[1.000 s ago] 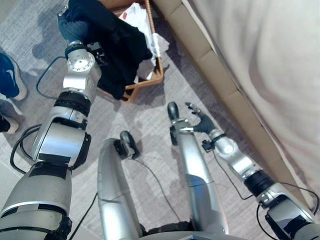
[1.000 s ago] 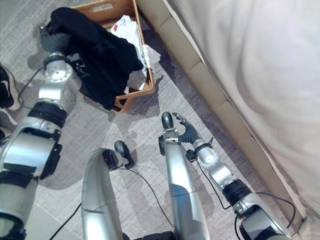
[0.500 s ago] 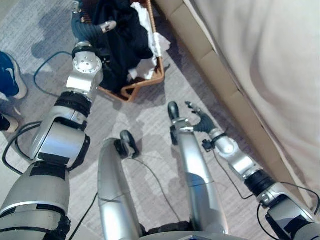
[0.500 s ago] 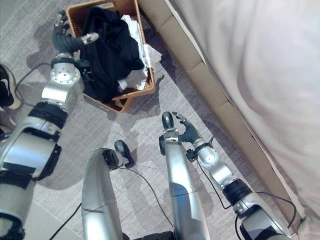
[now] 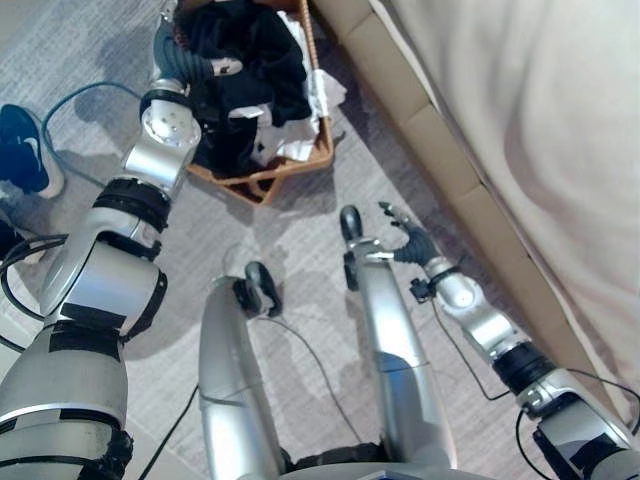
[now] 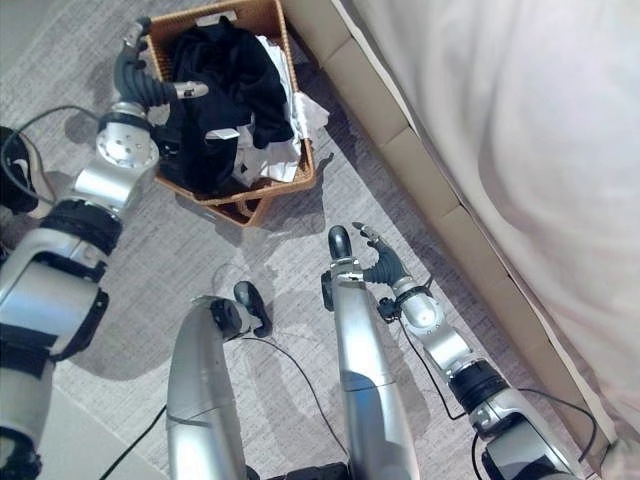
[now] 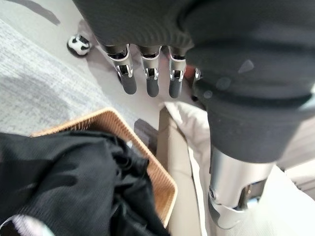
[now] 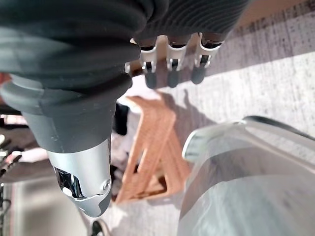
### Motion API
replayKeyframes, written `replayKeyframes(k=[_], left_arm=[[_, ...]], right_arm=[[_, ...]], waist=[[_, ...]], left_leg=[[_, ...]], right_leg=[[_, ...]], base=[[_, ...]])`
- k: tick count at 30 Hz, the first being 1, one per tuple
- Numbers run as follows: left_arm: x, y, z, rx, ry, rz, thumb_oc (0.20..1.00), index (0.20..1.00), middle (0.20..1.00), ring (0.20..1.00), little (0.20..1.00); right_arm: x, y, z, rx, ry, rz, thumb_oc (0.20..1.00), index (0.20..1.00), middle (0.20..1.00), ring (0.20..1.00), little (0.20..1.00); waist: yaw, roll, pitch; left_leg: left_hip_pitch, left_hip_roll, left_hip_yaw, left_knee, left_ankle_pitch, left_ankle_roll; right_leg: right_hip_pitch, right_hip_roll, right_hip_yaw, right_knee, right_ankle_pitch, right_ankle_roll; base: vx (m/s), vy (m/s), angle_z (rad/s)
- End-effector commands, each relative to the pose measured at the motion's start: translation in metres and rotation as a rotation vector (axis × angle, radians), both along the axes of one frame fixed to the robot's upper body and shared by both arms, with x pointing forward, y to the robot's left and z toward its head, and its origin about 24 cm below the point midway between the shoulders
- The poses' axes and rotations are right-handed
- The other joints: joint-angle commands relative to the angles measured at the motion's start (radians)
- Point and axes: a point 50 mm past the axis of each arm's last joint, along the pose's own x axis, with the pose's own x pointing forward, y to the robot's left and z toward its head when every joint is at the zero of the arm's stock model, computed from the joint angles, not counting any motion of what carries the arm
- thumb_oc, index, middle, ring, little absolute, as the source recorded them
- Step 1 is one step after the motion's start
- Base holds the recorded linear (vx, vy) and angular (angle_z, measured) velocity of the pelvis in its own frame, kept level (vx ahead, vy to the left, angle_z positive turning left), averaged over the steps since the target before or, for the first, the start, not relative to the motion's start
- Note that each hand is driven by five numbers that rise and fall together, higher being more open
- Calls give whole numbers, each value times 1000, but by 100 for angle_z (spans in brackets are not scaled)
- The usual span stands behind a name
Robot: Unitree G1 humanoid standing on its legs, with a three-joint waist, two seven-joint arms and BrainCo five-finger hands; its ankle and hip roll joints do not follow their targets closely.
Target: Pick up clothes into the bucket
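A brown woven basket [image 5: 265, 180] stands on the grey carpet at the upper left. A black garment [image 5: 250, 50] lies inside it on top of white clothes [image 5: 300, 140]. My left hand [image 5: 180, 55] hovers at the basket's left rim, fingers straight and thumb out, holding nothing. In the left wrist view its fingers [image 7: 147, 73] point past the basket rim [image 7: 162, 182], with the black garment [image 7: 64, 172] below them. My right hand [image 5: 410, 240] hangs low beside the bed base, fingers relaxed and empty. The right wrist view shows those fingers [image 8: 170, 69] and the basket [image 8: 152, 142] beyond.
A bed with a pale cover [image 5: 520, 100] and a tan padded base [image 5: 420, 130] runs along the right side, close to the basket. A person's blue shoe [image 5: 20, 140] rests on the carpet at the far left.
One second ago my left hand held the black garment draped over the basket's near edge. The garment now lies inside the basket and the hand has let go.
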Motion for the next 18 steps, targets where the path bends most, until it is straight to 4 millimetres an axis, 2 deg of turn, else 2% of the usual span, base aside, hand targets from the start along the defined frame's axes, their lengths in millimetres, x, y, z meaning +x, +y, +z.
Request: replayKeyframes(k=[1, 4, 7, 10, 14, 18], left_arm=[[-10, 11, 8, -74, -96, -25, 1000, 1000, 1000, 1000, 1000], [-15, 12, 9, -151, -153, -65, 1000, 1000, 1000, 1000, 1000], [-21, 17, 0, -301, -204, -108, 1000, 1000, 1000, 1000, 1000], [-23, 17, -3, -365, -228, -121, 1000, 1000, 1000, 1000, 1000], [-31, 5, -11, -497, -296, -209, 1000, 1000, 1000, 1000, 1000], [-37, -5, -17, -496, -301, -254, 1000, 1000, 1000, 1000, 1000]], right_arm=[[-13, 4, -2, 4, -28, 46, 1000, 1000, 1000, 1000, 1000], [-9, 5, 0, 3, -32, 38, 1000, 1000, 1000, 1000, 1000], [-8, 5, -1, 3, -28, 23, 1000, 1000, 1000, 1000, 1000], [-6, 5, -1, 2, -23, 18, 1000, 1000, 1000, 1000, 1000], [-4, 4, -1, 15, -12, 2, 1000, 1000, 1000, 1000, 1000], [-4, -3, -3, 41, 11, -29, 1000, 1000, 1000, 1000, 1000]], waist=[[-17, 59, -72], [-8, 63, -75], [3, 62, -78], [9, 59, -84], [26, 40, -81], [39, 25, -80]], left_leg=[[19, -48, -26, -35, -59, 81], [59, -55, -19, -74, -47, 75], [125, -65, -11, -134, -29, 66], [175, -70, -7, -175, -18, 58], [335, -95, -14, -300, 26, 35], [496, -110, -24, -436, 67, 22]], right_leg=[[74, -81, 5, -92, -6, 58], [111, -95, 5, -122, -3, 62], [171, -118, 2, -168, 5, 67], [220, -134, -2, -208, 14, 71], [396, -179, -35, -333, 53, 91], [563, -218, -78, -466, 103, 105]], base=[[-5, 39, 1], [-6, 35, 3], [-1, 32, 5], [3, 14, 8], [16, 2, 26], [35, 19, 23]])
